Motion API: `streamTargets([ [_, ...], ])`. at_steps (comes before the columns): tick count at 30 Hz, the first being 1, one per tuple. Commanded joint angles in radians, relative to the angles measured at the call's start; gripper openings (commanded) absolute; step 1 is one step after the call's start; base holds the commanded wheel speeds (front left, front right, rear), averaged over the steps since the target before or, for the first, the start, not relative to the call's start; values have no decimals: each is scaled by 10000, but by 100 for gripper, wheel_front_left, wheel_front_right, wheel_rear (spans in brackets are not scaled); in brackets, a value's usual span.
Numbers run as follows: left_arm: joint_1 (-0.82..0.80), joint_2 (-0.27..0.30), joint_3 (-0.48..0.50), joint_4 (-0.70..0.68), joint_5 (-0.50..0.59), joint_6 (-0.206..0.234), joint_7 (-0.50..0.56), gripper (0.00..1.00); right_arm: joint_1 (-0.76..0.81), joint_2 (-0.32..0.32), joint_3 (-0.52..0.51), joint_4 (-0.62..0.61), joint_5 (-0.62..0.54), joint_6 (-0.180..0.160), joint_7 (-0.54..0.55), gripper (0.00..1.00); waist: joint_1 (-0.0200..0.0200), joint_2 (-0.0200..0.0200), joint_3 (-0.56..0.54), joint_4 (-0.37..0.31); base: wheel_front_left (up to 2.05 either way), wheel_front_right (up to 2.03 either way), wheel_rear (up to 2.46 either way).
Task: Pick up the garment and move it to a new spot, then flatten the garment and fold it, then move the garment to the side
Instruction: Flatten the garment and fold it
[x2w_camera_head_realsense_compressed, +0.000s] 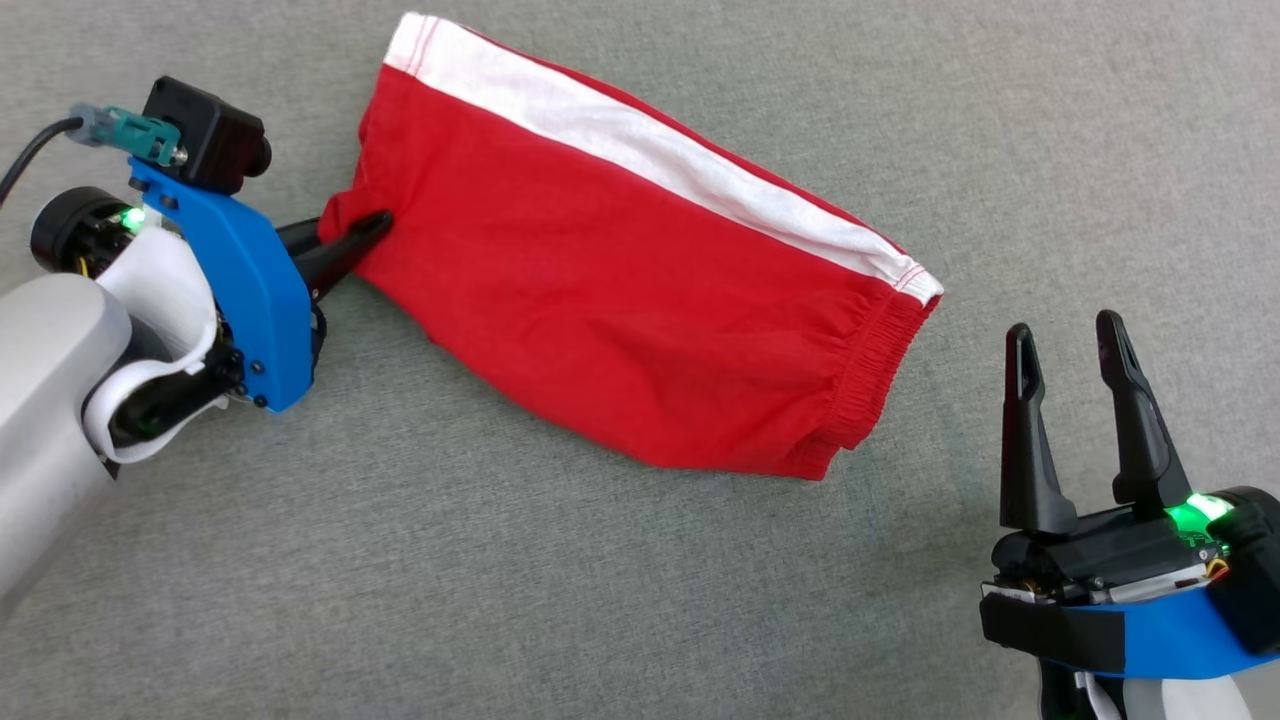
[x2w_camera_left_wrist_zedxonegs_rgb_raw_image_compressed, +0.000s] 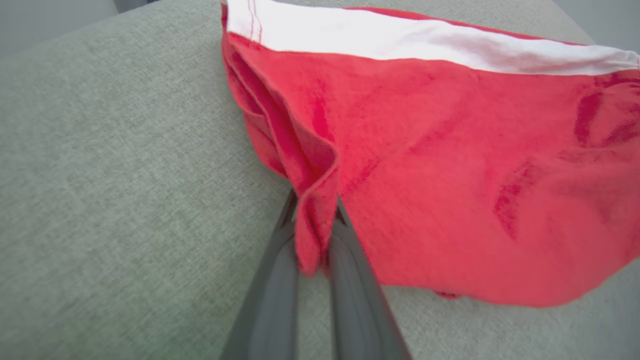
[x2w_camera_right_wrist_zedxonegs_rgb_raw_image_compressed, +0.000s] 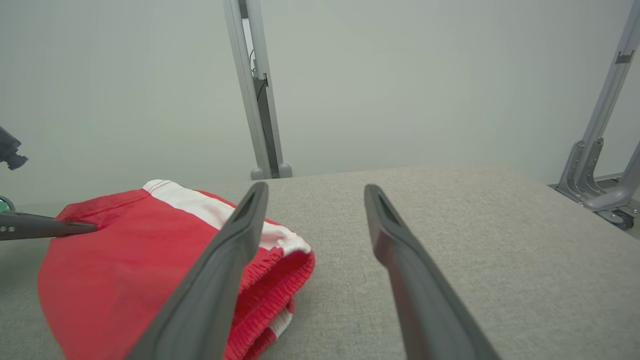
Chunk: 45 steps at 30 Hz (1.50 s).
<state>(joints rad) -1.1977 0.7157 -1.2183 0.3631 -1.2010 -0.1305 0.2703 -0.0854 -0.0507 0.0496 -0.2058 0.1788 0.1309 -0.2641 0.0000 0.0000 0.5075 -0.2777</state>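
The garment (x2w_camera_head_realsense_compressed: 620, 290), a pair of red shorts in soft knit cloth folded to a long tapering shape, is lying diagonally on the grey woven surface (x2w_camera_head_realsense_compressed: 500, 600), running from upper left to centre right in the head view. A white stripe (x2w_camera_head_realsense_compressed: 650, 150) is running along its far long edge, and a gathered, ribbed elastic waistband (x2w_camera_head_realsense_compressed: 870, 380) is forming its right-hand end. The cloth is lying mostly flat, showing shallow creases. The left gripper (x2w_camera_head_realsense_compressed: 372, 226) is reaching in from the left, its dark fingers pointing right and sitting nearly level with the surface. The fingers are pinching a bunched hem fold at the garment's left end, with the jaws narrowed to the thickness of the cloth. The right gripper (x2w_camera_head_realsense_compressed: 1068, 335) is hovering at the lower right, near the waistband but apart from it. Its fingers are pointing away from the robot and spreading wide with nothing between them.
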Motion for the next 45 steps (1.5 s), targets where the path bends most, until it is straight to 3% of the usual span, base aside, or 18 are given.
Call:
streamTargets([
  [1,223,17,37,-75,53,18,-191,0,19,7,-23,47,-72,-3,-4,100,0,0,-174,160,0,0,0],
  [10,1445,295,5,-885,-8,436,-1265,0,349,7,-144,304,-217,-3,-4,100,0,0,-1112,978,0,0,0],
  [27,4982,922,-185,-3241,-634,1912,-3332,0,1223,4,-350,680,-699,-3,-4,100,0,0,-2350,2536,0,0,0],
  [28,5089,885,-207,-3235,-573,1932,-3413,16,1209,3,-333,724,-720,-3,-4,100,0,0,-2383,2563,0,0,0],
  [29,5166,818,-221,-3210,-501,1986,-3513,100,1182,3,-335,759,-745,-3,-4,100,0,0,-2416,2595,0,0,0],
  [37,5491,436,295,-2634,713,2593,-5202,100,1008,-69,-228,985,-819,-3,-4,100,0,0,-2754,2584,0,0,0],
  [39,5639,291,799,-2570,1127,2918,-5333,100,983,-97,-252,1036,-800,-3,-4,100,0,0,-2874,2555,0,0,0],
  [45,6860,-517,3569,-3238,3978,3813,-5354,100,906,-143,-304,1136,-773,-3,-4,100,0,0,-3187,2498,0,0,0],
])
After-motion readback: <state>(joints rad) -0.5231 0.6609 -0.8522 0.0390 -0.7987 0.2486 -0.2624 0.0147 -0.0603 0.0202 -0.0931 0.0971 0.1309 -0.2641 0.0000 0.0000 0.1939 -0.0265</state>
